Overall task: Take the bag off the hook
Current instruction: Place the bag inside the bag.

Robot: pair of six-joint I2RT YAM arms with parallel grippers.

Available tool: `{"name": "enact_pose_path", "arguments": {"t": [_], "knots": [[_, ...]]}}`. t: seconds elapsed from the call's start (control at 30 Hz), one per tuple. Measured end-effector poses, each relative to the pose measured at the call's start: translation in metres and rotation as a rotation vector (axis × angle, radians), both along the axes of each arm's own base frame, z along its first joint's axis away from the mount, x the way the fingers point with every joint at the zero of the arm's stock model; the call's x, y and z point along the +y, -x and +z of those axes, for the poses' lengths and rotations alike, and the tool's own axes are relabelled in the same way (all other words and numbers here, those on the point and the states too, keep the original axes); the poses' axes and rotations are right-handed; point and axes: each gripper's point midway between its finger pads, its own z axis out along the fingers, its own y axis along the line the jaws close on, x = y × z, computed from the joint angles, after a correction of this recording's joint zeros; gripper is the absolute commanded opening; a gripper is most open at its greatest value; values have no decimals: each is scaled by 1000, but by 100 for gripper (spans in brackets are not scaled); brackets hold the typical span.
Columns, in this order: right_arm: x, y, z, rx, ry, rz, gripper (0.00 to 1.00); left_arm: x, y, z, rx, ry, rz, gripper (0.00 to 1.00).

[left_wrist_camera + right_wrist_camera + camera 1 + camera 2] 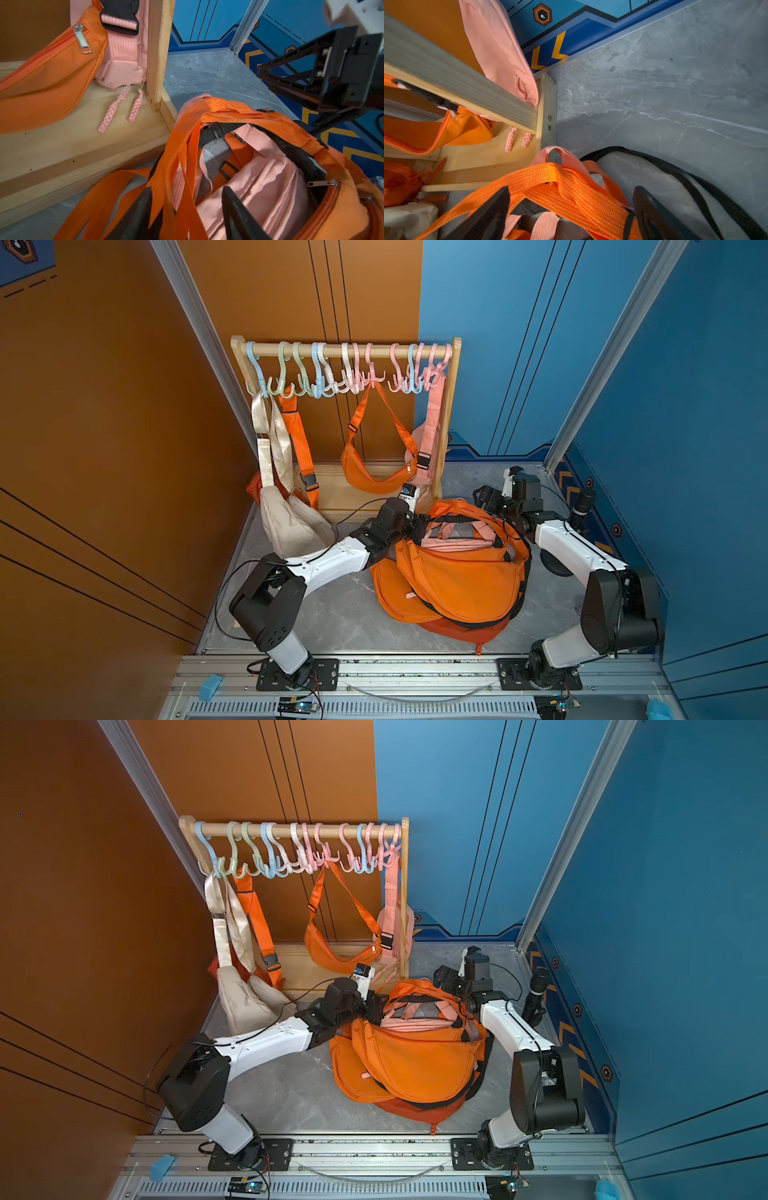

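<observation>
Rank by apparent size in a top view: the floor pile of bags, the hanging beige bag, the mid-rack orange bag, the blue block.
1. floor pile of bags
2. beige bag
3. mid-rack orange bag
4. blue block

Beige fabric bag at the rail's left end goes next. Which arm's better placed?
Left, probably. The left gripper is open over the pile of orange bags, and its arm lies close beside the beige fabric bag. The right gripper, also open, sits past the pile, farther from it.
</observation>
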Motion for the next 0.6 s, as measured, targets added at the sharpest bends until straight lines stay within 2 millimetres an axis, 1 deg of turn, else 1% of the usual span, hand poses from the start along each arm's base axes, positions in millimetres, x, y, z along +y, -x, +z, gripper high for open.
{"name": "enact_pose_path", "arguments": {"t": [0.1, 0.17, 0.23, 0.33, 0.4, 0.43, 0.6], "knots": [[1, 5, 3, -7, -4, 7, 100, 8, 11, 5, 3, 20, 2, 65], [0, 9, 10, -23, -6, 7, 100, 14, 17, 11, -1, 35, 8, 67], [0, 12, 20, -48, -9, 7, 100, 21, 22, 18, -10, 43, 21, 67], [1, 16, 38, -91, -14, 11, 100, 37, 25, 37, -50, 53, 60, 65], [3, 20, 49, -116, -18, 17, 100, 52, 22, 52, -81, 66, 96, 64], [5, 22, 54, -129, -20, 23, 100, 63, 18, 59, -95, 76, 122, 63], [21, 31, 73, -172, -30, 65, 100, 125, -2, 86, -160, 98, 281, 64]]}}
